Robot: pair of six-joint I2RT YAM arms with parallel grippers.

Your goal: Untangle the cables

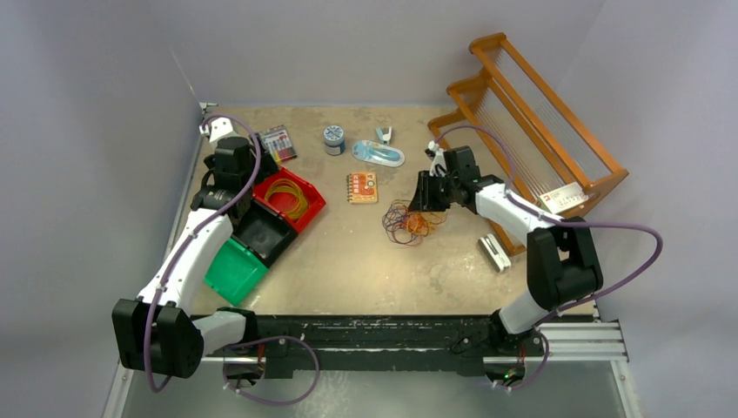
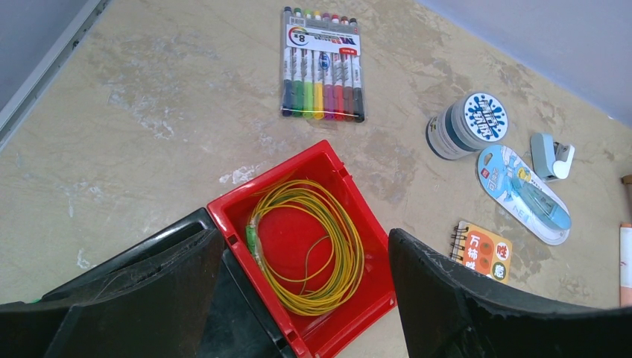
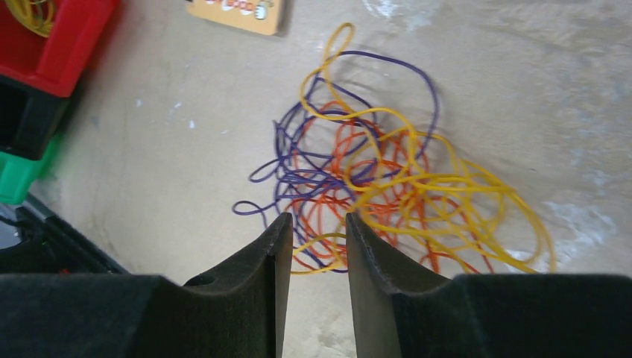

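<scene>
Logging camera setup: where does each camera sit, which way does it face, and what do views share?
Top external: above and behind the bases, looking down at the table; left arm and right arm show.
Left wrist: looks down past the open left gripper into the red bin holding a yellow-green coil.
Right wrist: looks down past the right gripper at the cable tangle.
Shared: red bin and notepad appear in all three.

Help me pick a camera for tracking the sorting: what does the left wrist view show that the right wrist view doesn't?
Only left wrist: the marker pack, the round tin and the packaged correction tape. Only right wrist: the loose tangle of purple, orange and yellow cables and the green bin. Both: the red bin holding a yellow cable coil, and the orange notebook.
</scene>
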